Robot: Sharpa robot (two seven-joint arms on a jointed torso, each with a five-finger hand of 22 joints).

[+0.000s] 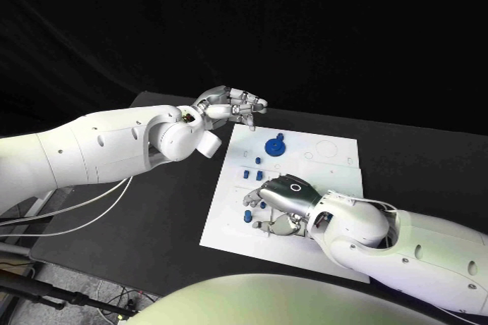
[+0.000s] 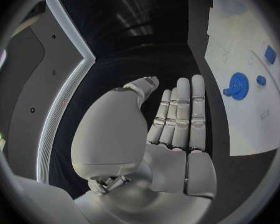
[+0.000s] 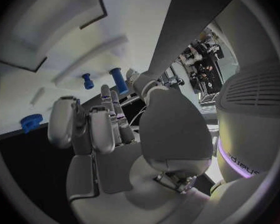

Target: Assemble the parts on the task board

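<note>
The left hand hovers off the white rectangular task board's far-left corner, fingers straight, released. The right hand hovers over the board's middle, above small blue plastic parts, fingers curled; whether they grasp anything, I cannot tell.

Matt white task board, smooth blue plastic gear, matt black table

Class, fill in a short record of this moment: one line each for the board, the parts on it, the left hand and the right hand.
board: white task board on the black table
parts: blue gear near the board's far end; small blue pieces nearer the middle
left hand: left hand off the board's far left corner, fingers straight, holding nothing
right hand: right hand over the board's near part, fingers curled, holding nothing
</note>
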